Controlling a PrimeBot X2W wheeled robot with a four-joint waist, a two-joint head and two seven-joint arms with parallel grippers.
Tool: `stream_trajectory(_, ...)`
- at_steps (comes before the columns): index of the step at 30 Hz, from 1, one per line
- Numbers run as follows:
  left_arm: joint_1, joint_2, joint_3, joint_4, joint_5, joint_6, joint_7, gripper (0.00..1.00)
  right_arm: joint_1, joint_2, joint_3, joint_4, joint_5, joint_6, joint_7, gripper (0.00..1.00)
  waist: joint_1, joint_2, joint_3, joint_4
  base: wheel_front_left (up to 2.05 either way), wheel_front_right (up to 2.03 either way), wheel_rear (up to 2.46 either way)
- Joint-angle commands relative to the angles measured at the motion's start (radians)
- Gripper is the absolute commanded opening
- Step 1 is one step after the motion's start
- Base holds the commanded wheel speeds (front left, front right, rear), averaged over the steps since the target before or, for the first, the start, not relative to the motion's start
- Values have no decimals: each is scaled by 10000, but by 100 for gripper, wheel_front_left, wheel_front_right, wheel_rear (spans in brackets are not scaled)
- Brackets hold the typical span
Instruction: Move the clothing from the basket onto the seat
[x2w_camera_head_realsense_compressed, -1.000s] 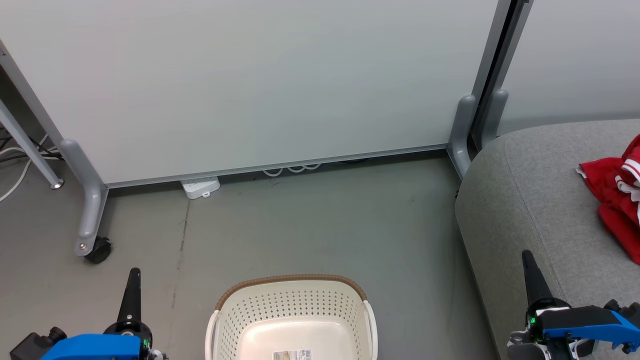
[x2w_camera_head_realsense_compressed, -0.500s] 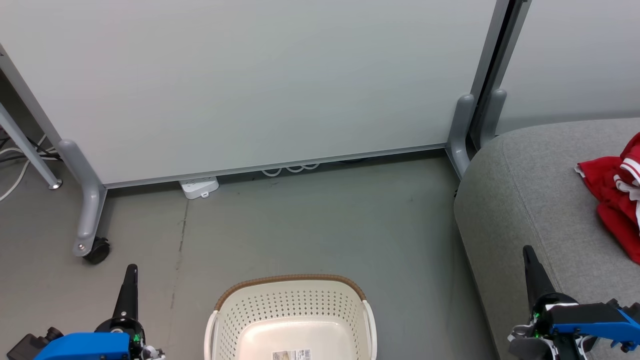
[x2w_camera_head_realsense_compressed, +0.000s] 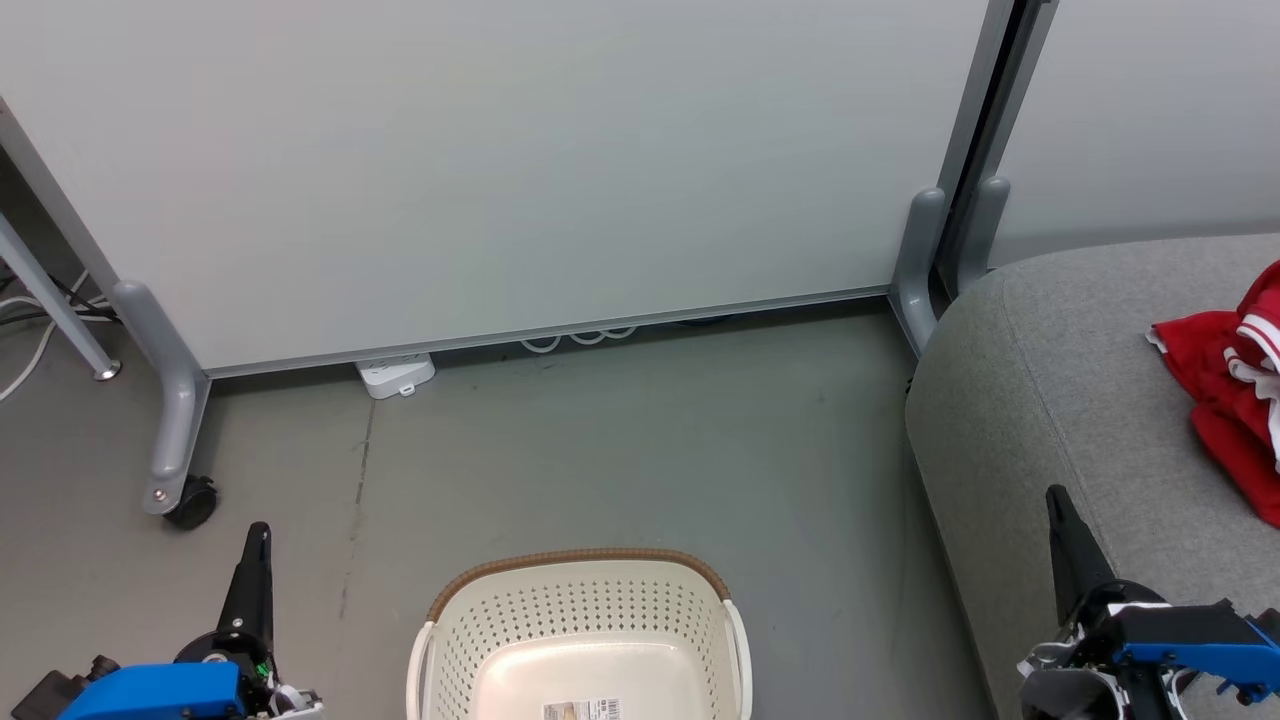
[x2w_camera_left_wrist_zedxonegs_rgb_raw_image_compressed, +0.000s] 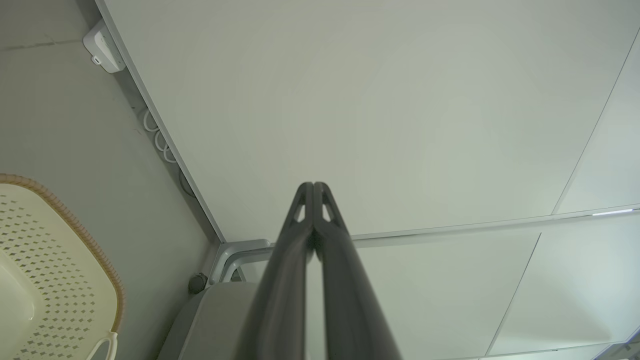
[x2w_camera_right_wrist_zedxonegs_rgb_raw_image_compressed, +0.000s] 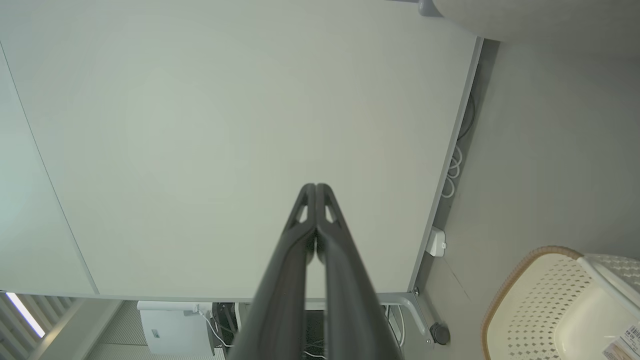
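The cream basket (x2w_camera_head_realsense_compressed: 580, 640) with a brown rim stands on the floor at the bottom centre, nothing but a label showing inside it; it also shows as the basket (x2w_camera_left_wrist_zedxonegs_rgb_raw_image_compressed: 55, 280) and the basket (x2w_camera_right_wrist_zedxonegs_rgb_raw_image_compressed: 555, 305) in the wrist views. Red clothing (x2w_camera_head_realsense_compressed: 1225, 400) with white trim lies bunched on the grey seat (x2w_camera_head_realsense_compressed: 1060, 400) at the right edge. My left gripper (x2w_camera_head_realsense_compressed: 258, 532) is shut and holds nothing, left of the basket, its tips together in the left wrist view (x2w_camera_left_wrist_zedxonegs_rgb_raw_image_compressed: 313, 186). Over the seat's front, my right gripper (x2w_camera_head_realsense_compressed: 1053, 495) is shut with nothing in it, tips together (x2w_camera_right_wrist_zedxonegs_rgb_raw_image_compressed: 316, 187).
A pale partition panel (x2w_camera_head_realsense_compressed: 520, 170) on grey legs with a castor (x2w_camera_head_realsense_compressed: 190, 500) stands behind the floor area. A white power strip (x2w_camera_head_realsense_compressed: 397, 375) and cable loops (x2w_camera_head_realsense_compressed: 580, 338) lie at its foot. Another grey leg (x2w_camera_head_realsense_compressed: 915, 270) stands close to the seat's corner.
The head view has shifted slightly, things drifting left. Both grippers' tips sit a little higher in the picture. Basket and clothing have not moved.
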Motion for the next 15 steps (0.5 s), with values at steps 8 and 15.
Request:
stream_trajectory(8,-148,70,137,-100,-709,-58,190,0,-192,1,-68,-113,767,-3,208,0,0,0,5,-23,0,0,0)
stream_trajectory(15,-152,71,170,-123,-1074,-61,289,0,-186,2,-93,-139,1177,-3,318,0,0,0,8,-39,0,0,0)
